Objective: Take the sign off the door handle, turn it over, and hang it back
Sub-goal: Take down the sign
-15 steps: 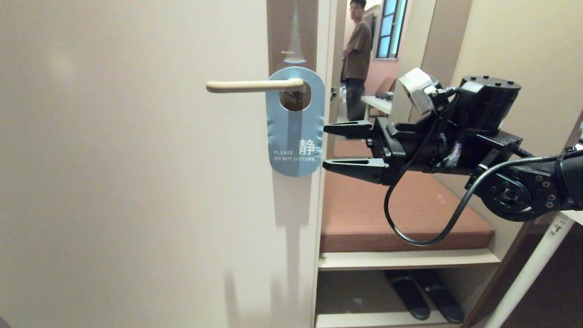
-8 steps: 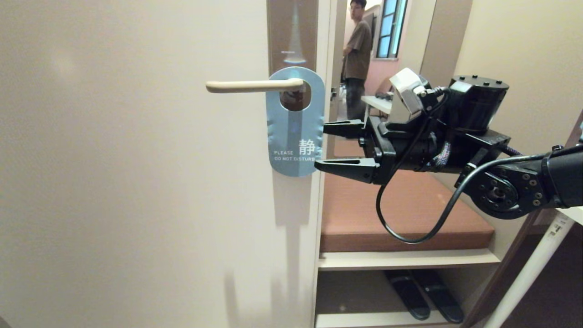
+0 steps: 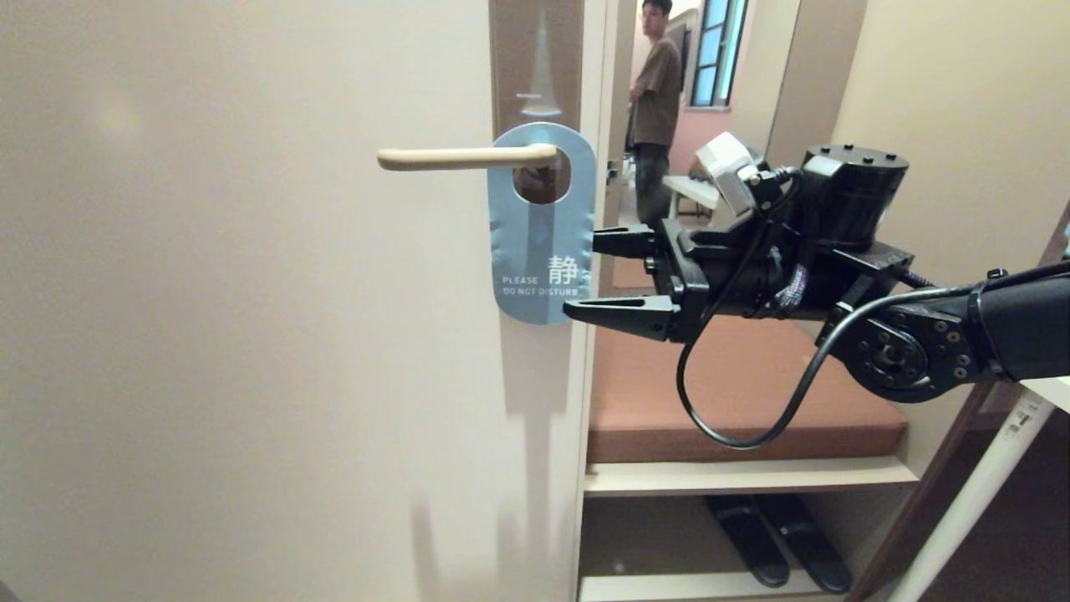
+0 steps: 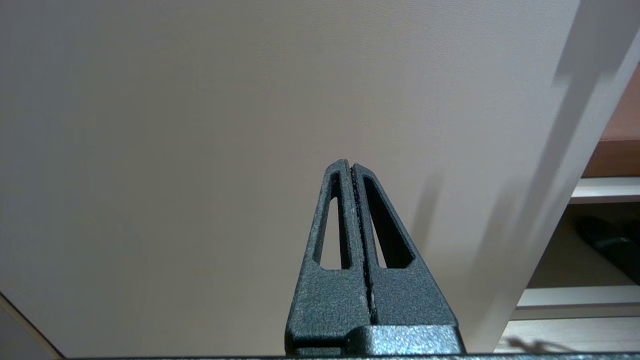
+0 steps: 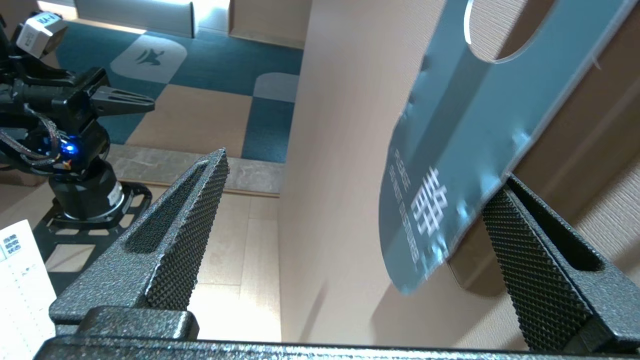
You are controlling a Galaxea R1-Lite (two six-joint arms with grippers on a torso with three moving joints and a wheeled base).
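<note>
Blue face: sign (image 3: 542, 224) hangs on the handle (image 3: 465, 156) with "PLEASE DO NOT DISTURB" outward, flat to the door (image 3: 251, 334), near the door's right edge.
Handle: cream lever runs left from its elbow; the sign's hole sits over the elbow end, against the brown plate (image 3: 535, 58).
Right gripper: (image 3: 598, 276) level at the sign's lower right edge, jaws spread wide, nothing held. In the wrist view one finger (image 5: 530, 250) lies behind the card's edge, the other (image 5: 175, 240) well in front.
Left gripper: (image 4: 352, 175) parked low beside the door, clenched on nothing.
Risk, grip: card is thin and dimpled; a close on the very edge may slip off or bend it.
Risk, back finger: pushed further it may jam between card and door, or scrape the door.
Risk, removal: sign must slide left along the whole lever; a pull straight out would catch the hole on the elbow and tear it.
Risk, drop: one-corner hold may let the card swing and fall.
Bystander: person (image 3: 656, 92) stands far back, seen in the mirror, clear of the arm.
</note>
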